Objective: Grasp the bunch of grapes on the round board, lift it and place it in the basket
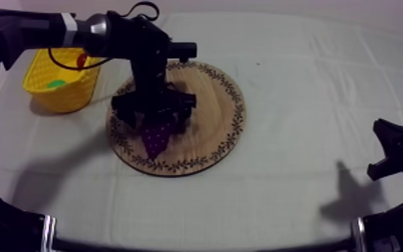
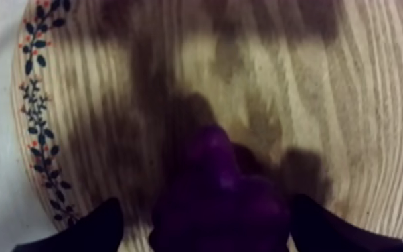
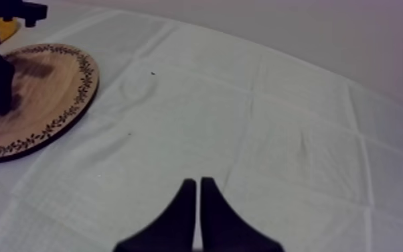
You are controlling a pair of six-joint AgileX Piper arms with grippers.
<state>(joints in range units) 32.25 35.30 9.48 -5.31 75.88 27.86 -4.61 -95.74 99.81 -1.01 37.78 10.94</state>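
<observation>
On the wooden board (image 1: 211, 114) beside the yellow basket (image 1: 57, 90), the bunch of grapes (image 1: 156, 135) lies under my left gripper (image 2: 204, 201), between its open, empty fingers, long axis across their closing line.

The cloth-covered table (image 1: 298, 87) carries the wooden board (image 1: 217, 114) and, nearby, the yellow basket (image 1: 63, 95).

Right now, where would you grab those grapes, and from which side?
Across the wide end of the grapes, from straight above: the bunch lies flat on the board, tapering to a tip, and the open left claw sits astride it.
</observation>
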